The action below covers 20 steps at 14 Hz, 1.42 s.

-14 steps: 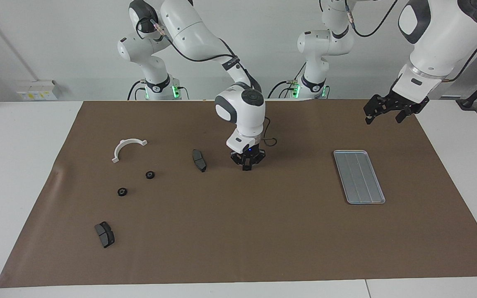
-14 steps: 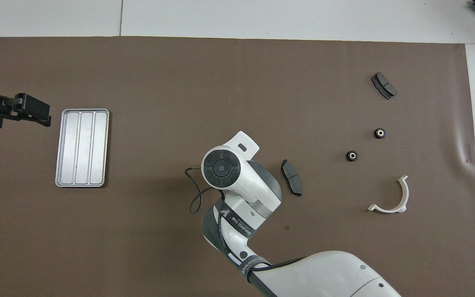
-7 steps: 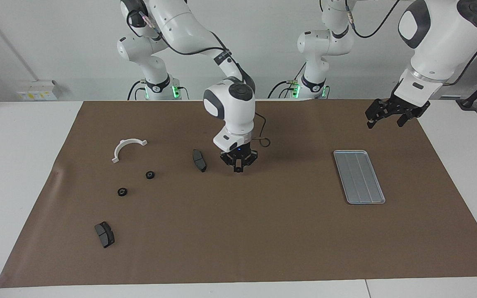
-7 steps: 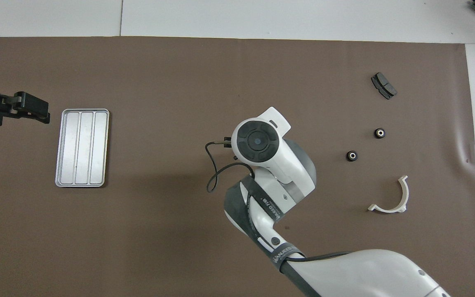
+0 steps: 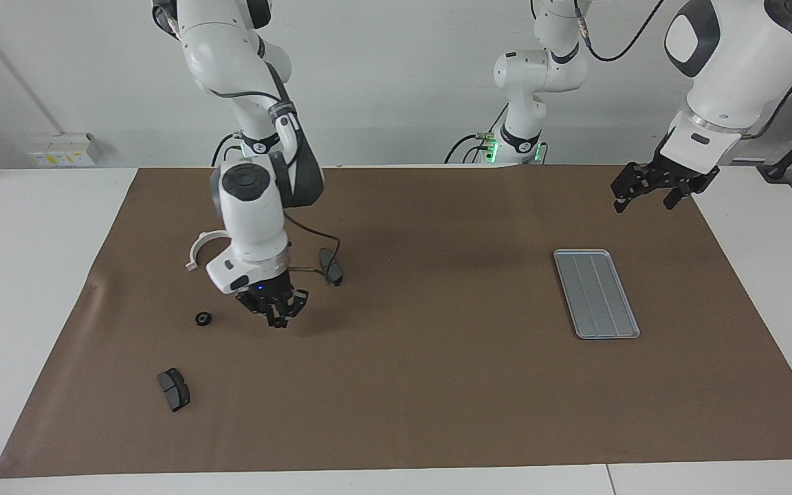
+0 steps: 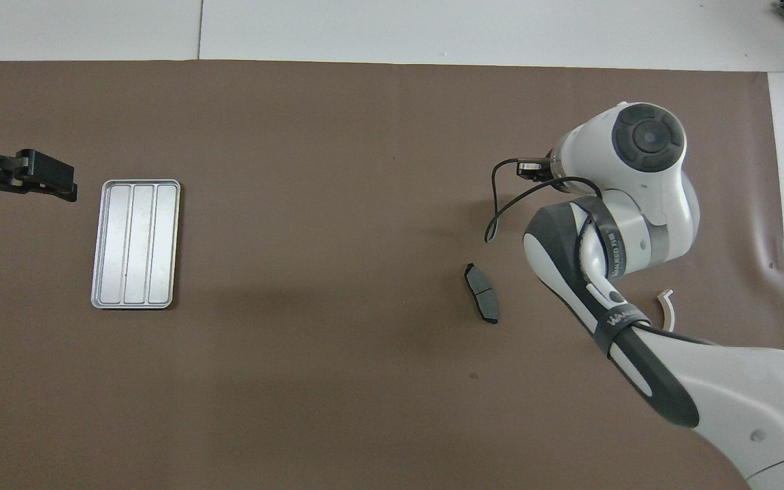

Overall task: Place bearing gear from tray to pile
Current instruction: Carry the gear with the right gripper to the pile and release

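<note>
The silver tray (image 5: 597, 293) (image 6: 135, 243) lies bare toward the left arm's end of the table. My right gripper (image 5: 273, 316) is shut, low over the mat in the pile, beside one black bearing gear (image 5: 203, 318). I cannot tell whether anything sits between its tips. The pile's white half-ring bracket (image 5: 195, 250) (image 6: 667, 307) is partly hidden by the right arm. One brake pad (image 5: 331, 267) (image 6: 482, 303) lies toward the table's middle, another (image 5: 174, 389) farther from the robots. My left gripper (image 5: 652, 190) (image 6: 58, 185) hangs open beside the tray, and that arm waits.
A brown mat (image 5: 437, 385) covers the table, with white tabletop (image 5: 18, 275) past both its ends. In the overhead view the right arm's wrist (image 6: 645, 139) and its loose black cable (image 6: 501, 204) cover the gears' spot.
The right arm has swung from the table's middle to the pile at its own end, gripper still shut, and now hides one gear. The left gripper has barely moved.
</note>
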Available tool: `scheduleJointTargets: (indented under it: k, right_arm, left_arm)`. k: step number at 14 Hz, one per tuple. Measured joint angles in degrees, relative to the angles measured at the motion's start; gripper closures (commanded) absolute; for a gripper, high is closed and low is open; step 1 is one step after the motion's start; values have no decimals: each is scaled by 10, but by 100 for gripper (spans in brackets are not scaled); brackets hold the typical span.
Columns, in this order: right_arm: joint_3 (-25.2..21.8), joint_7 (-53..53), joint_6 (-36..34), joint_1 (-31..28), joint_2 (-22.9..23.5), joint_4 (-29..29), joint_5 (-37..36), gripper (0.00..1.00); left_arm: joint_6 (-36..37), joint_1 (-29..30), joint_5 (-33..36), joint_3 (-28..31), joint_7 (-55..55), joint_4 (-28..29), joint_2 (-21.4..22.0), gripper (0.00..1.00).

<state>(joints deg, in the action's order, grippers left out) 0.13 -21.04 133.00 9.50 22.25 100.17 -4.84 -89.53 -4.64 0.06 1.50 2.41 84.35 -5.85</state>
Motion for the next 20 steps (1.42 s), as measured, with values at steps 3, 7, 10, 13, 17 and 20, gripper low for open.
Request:
scheduleJointTargets:
  k: [3, 7, 10, 13, 17, 20]
  right_arm:
    - [0, 56, 42, -48, 29, 4, 44, 100]
    - [1, 57, 70, -55, 59, 8, 45, 28]
    - [1, 57, 79, -57, 65, 13, 45, 0]
    - [1, 58, 79, -59, 58, 8, 45, 0]
    - [0, 61, -1, -60, 1, -15, 27, 0]
    - [-1, 65, -93, -62, -65, -27, 10, 0]
  left_arm:
    - [0, 0, 0, 0, 0, 0, 2, 0]
    - [0, 0, 0, 0, 0, 1, 3, 0]
    - [1, 0, 0, 0, 0, 2, 3, 0]
    - [1, 0, 0, 0, 0, 3, 4, 0]
    - [1, 0, 0, 0, 0, 4, 5, 0]
    - [1, 0, 0, 0, 0, 5, 5, 0]
